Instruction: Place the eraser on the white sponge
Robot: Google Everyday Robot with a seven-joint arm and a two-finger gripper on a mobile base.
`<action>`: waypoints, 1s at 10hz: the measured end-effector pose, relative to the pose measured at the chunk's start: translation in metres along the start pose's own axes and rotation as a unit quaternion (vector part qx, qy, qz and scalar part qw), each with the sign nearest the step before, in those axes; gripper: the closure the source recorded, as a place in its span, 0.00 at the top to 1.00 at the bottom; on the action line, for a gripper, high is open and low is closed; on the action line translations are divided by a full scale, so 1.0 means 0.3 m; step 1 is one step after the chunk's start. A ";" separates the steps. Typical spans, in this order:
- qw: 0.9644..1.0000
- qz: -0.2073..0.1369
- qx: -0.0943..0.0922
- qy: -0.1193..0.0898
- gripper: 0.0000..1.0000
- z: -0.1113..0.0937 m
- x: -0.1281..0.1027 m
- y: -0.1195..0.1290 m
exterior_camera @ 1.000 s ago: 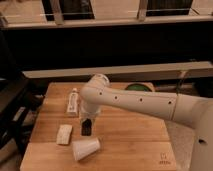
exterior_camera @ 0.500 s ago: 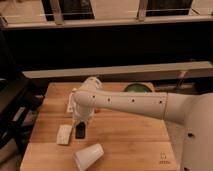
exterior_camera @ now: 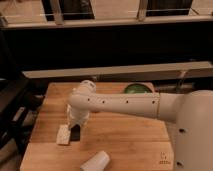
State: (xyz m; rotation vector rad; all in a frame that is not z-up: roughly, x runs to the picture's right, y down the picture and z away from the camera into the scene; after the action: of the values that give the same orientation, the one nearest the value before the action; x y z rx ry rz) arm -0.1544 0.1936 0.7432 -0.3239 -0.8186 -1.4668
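The white arm reaches in from the right across the wooden table (exterior_camera: 125, 135). My gripper (exterior_camera: 75, 129) points down at the table's left side. It is shut on the eraser (exterior_camera: 75, 134), a small black block that hangs above the table surface. The white sponge (exterior_camera: 63, 135), a flat cream pad, lies right next to the eraser on its left. The eraser is beside the sponge's right edge, not on top of it.
A translucent white cup (exterior_camera: 96, 161) lies on its side near the table's front edge. A green round object (exterior_camera: 138, 89) sits at the back of the table behind the arm. A dark shelf and rail run behind the table.
My gripper has carried the eraser leftward and lower, from mid-table to right beside the sponge. The cup now sits lower in the frame.
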 end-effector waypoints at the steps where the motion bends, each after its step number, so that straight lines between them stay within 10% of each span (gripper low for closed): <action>1: 1.000 -0.001 0.002 0.000 0.00 0.009 -0.005 -0.005; 10: 1.000 -0.027 0.011 0.009 0.00 0.069 -0.021 -0.080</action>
State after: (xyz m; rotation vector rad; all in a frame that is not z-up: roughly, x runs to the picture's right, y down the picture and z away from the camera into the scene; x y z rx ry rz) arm -0.1827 0.2087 0.7467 -0.2733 -0.8344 -1.5086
